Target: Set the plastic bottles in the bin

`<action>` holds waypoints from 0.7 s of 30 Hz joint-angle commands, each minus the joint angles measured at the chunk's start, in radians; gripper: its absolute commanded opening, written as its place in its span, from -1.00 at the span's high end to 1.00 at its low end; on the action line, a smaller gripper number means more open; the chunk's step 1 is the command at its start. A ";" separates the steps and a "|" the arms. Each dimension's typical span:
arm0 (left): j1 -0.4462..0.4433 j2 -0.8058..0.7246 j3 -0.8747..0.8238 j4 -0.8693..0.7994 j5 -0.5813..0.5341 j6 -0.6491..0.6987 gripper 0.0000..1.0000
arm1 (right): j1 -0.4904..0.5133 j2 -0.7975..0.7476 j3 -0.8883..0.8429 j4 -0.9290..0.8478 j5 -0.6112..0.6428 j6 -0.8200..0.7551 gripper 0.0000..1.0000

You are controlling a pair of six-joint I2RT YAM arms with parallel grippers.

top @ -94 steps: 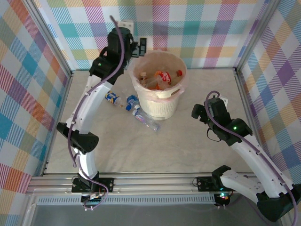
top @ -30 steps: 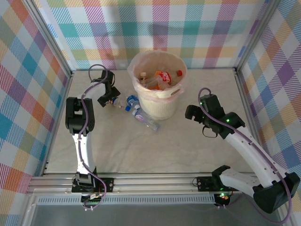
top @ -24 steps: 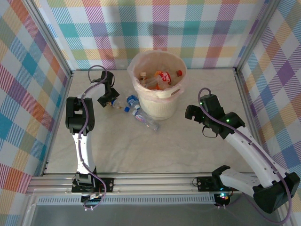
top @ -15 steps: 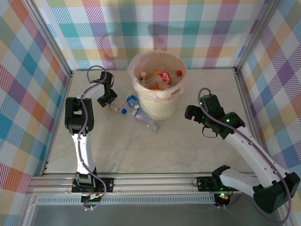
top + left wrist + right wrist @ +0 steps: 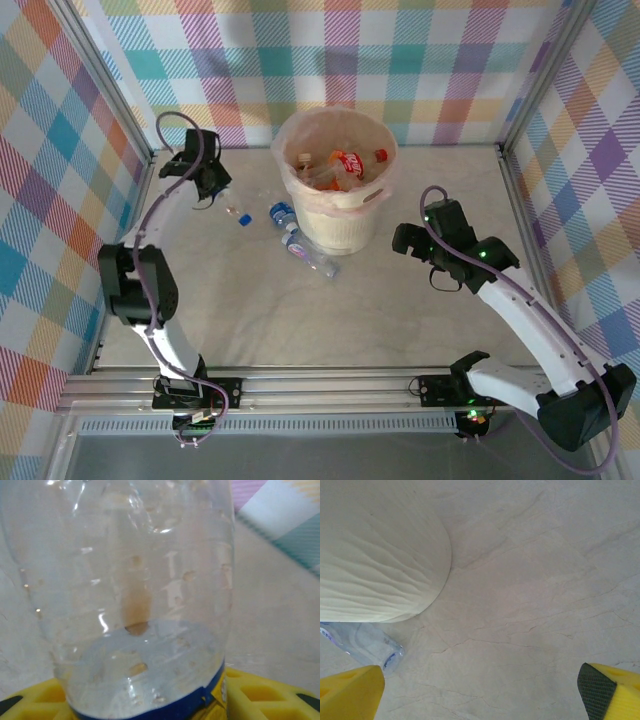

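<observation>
The clear bottle (image 5: 145, 580) with a blue band is sitting between the fingers of the left tool (image 5: 207, 182), which is pinching it near its base. From above, its body is pointing away from the tool, with the blue cap end toward the bin (image 5: 335, 205) and slightly toward the near edge. It is hanging over the far left part of the worktop (image 5: 400, 320), and whether it is touching the surface I cannot tell. The bin is standing to the right of this tool, near but apart, so I am judging that the coming move is a lift and a carry rightward over the rim. Between them a blue-labelled bottle (image 5: 281, 212) is lying, and a crushed clear bottle (image 5: 312, 257) is resting against the foot of the bin. The right tool (image 5: 415, 240) is waiting spread wide and empty on the other side of the bin, farther from the held bottle.
</observation>
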 commanded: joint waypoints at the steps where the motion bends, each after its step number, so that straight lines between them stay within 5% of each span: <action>1: -0.016 -0.087 0.001 0.029 -0.019 0.096 0.00 | -0.008 0.008 0.018 0.014 -0.016 0.003 -0.99; 12: -0.129 -0.261 0.086 0.141 0.097 0.312 0.10 | -0.011 0.013 0.011 0.018 -0.024 0.006 -0.99; 21: -0.280 -0.199 0.318 0.160 0.164 0.550 0.13 | -0.014 0.015 0.008 0.026 -0.046 0.014 -0.99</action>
